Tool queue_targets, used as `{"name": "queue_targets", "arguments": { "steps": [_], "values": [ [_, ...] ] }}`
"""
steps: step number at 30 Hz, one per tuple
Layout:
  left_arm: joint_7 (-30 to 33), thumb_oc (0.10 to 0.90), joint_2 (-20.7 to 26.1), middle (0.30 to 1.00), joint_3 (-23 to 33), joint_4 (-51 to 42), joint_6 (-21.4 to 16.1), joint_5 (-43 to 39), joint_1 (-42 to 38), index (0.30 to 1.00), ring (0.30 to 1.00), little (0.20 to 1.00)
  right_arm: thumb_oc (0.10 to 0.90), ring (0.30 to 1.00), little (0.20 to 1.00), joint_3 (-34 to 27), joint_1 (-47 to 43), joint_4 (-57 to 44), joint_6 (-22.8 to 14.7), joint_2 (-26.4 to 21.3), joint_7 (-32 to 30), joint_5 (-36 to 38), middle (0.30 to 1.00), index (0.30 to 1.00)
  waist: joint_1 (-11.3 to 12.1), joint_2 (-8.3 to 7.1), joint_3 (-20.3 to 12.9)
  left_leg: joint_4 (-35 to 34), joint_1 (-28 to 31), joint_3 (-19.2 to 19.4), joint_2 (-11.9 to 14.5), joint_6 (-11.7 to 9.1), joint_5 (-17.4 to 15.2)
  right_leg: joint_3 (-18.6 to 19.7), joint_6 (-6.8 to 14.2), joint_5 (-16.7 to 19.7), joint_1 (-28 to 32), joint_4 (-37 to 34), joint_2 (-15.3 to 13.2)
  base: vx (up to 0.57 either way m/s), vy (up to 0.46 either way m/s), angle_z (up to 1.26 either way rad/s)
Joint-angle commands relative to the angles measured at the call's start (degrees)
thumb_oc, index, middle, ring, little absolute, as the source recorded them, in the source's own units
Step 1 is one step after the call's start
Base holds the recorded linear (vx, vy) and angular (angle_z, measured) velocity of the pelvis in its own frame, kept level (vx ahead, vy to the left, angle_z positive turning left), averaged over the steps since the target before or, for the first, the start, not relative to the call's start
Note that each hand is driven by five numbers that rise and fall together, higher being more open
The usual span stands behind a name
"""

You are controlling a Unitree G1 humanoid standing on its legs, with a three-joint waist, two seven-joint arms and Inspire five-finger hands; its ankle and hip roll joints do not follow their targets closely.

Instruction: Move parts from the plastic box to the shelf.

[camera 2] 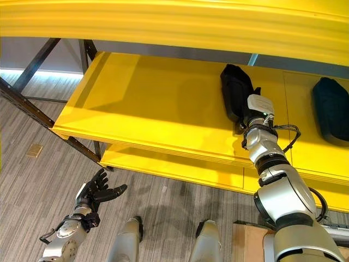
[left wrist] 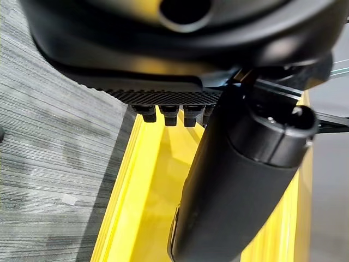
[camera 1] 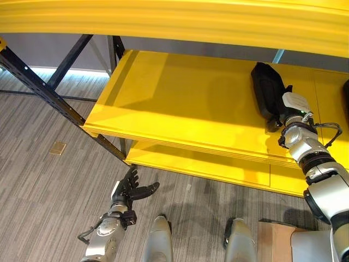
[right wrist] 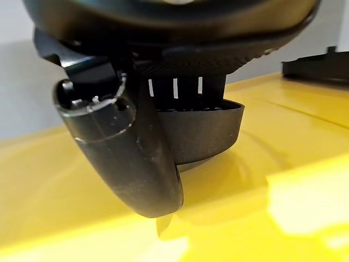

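From the head camera I see the yellow shelf [camera 1: 180, 103] running across the upper half of the scene, with a lower yellow board [camera 1: 207, 166] showing beneath its front edge and a dark metal frame [camera 1: 41, 87] standing at about ten o'clock from the centre.

My right hand [right wrist: 163, 136] is up over the shelf at roughly two o'clock. Its fingers and thumb wrap round a black part [camera 1: 267, 93], which is held tilted just above the yellow surface with its long side pointing toward twelve o'clock. In the right wrist camera the thumb crosses the near end of that part and the fingers lie over its top, so I read this as a grip on the part, which is still just off the shelf.

A second black part [camera 2: 331, 109] lies on the same shelf at about three o'clock from the first, well apart from it.

My left hand [camera 1: 132, 189] hangs low over the grey floor [camera 1: 49, 191] at about seven o'clock, in front of the lower board. Its fingers are spread and straight, the thumb standing out to the side, and it holds nothing. The left wrist camera looks along the edge of the yellow board past the thumb.

A small tan plate [camera 1: 58, 148] is set into the floor at nine o'clock.
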Motion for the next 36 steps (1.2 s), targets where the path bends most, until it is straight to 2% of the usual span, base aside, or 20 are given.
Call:
{"name": "queue_targets", "arguments": {
  "steps": [1, 25, 36],
  "values": [
    [-0.5, 0.9, 4.7, 1.0, 0.1, -5.1, -5.0, 0.5, -1.8, 1.0, 1.0, 1.0, 0.4, 0.3, 0.3, -1.2, -2.0, 2.8, 1.6, -4.8, -2.0, 1.1, 0.3, 0.3, -0.5, -0.06, -1.1, 1.3, 2.6, -0.9, 3.6, 1.0, -4.4, 4.6, 0.4, 0.0, 5.0, -2.7, -0.4, 0.0, 0.0, 0.0],
    [-0.3, 0.9, 4.7, 1.0, 0.1, -4.8, -5.1, 0.9, -2.2, 1.0, 1.0, 1.0, 0.4, 0.3, 0.3, -2.5, 0.3, 2.7, 1.6, -4.9, -2.1, 1.2, 0.3, 0.3, -0.9, 0.01, -0.9, 2.0, 2.2, -0.5, 3.5, 1.0, -4.8, 5.0, 0.5, -0.1, 4.5, -2.5, -0.4, 0.0, 0.0, 0.0],
    [-0.4, 0.9, 4.7, 1.0, 0.2, -4.1, -4.8, 1.3, -2.3, 1.0, 1.0, 1.0, 0.4, 0.3, 0.3, -4.3, 2.6, 2.7, 1.7, -6.5, -2.6, 2.1, 0.3, 0.3, -1.5, 0.03, -1.0, 2.6, 2.2, -0.4, 3.8, 1.0, -5.1, 5.4, 0.6, -0.2, 4.4, -2.1, -0.3, 0.0, 0.0, 0.0]
  ]
}}
